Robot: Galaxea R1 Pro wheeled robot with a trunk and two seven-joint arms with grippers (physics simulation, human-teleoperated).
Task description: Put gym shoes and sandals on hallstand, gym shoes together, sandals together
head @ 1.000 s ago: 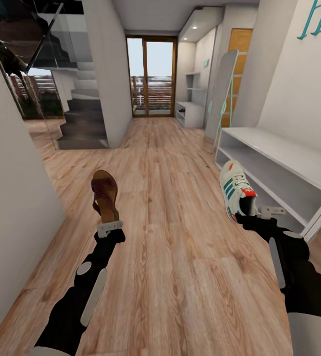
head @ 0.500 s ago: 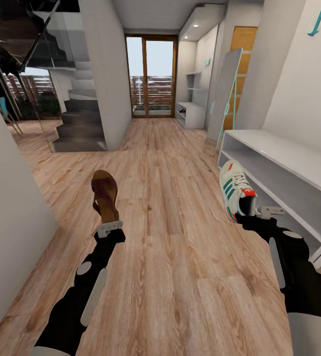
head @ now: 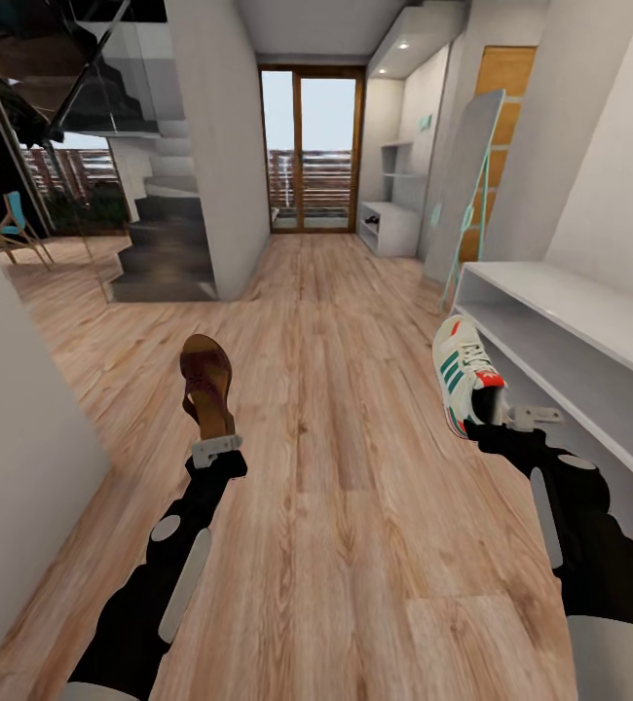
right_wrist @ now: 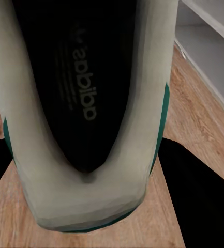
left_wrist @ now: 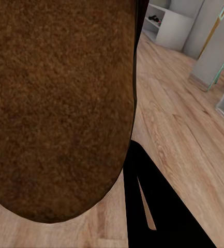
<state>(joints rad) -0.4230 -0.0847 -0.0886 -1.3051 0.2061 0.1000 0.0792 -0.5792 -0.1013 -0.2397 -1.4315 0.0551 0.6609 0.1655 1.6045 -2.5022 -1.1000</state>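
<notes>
The plain white shelf unit [head: 589,341] at 2 o'clock is not the hallstand [head: 391,219], far down the corridor floor [head: 355,467] at 12 o'clock — unloading here would miss the task. The gym shoe [head: 465,373], pinched at its heel by the right claw [head: 500,417], rides close beside that unit and could clip it. The sandal [head: 208,382] (heel clamped in the left claw [head: 216,446]) could slip. Against the earlier frame, the view has panned left — both loads unchanged.
</notes>
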